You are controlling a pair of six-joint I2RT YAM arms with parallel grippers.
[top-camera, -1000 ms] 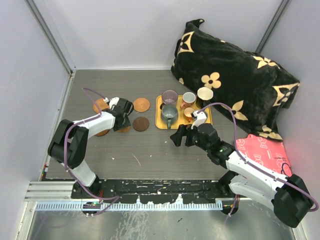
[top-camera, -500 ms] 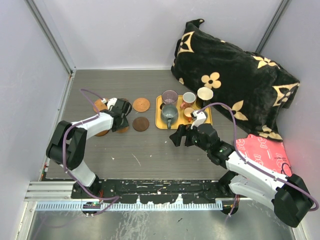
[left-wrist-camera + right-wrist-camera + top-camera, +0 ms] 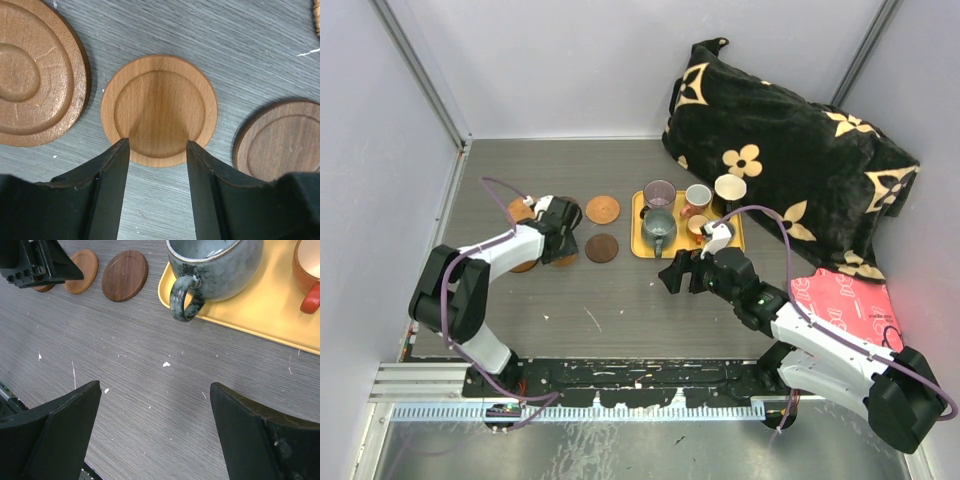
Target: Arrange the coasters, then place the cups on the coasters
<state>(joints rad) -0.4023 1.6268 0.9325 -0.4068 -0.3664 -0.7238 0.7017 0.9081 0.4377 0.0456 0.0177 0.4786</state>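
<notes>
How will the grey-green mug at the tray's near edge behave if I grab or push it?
The grey-green mug looks like thick glazed ceramic, so probably heavy for its size and slippery. It is squat and wide, so it seems unlikely to tip. Pushed, it may slide on the smooth yellow tray until the raised rim catches it.

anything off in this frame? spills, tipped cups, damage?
Nothing spilled or tipped. The grey-green mug stands upright on the yellow tray, and the coasters lie flat. Only oddities: white flecks and scratches on the table, plus a black cushion and a red packet on the right, unrelated to the setup.
</notes>
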